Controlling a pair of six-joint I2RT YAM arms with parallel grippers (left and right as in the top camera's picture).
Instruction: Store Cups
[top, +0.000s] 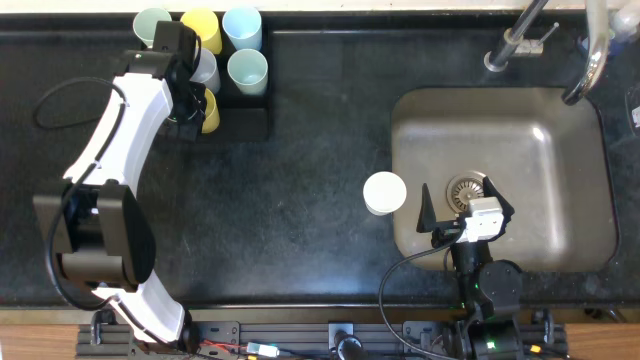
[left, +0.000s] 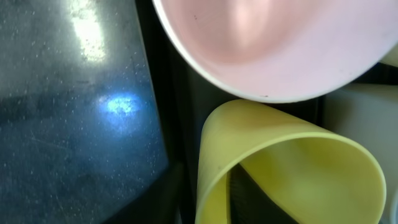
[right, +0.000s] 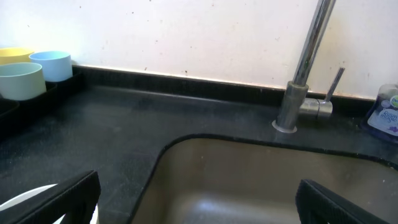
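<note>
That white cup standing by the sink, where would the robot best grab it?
Probably by its side wall, coming in level from the sink side. The white cup stands on end on the counter, showing a round outline from above, and the right tool sits open just beside it.

Steel sink (top: 560, 130) and tap (right: 308, 68) sit in black worktop (top: 320, 180) below white wall (right: 186, 31).

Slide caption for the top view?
Left arm over the cup rack, white cup on the counter by the sink, right gripper open.
</note>
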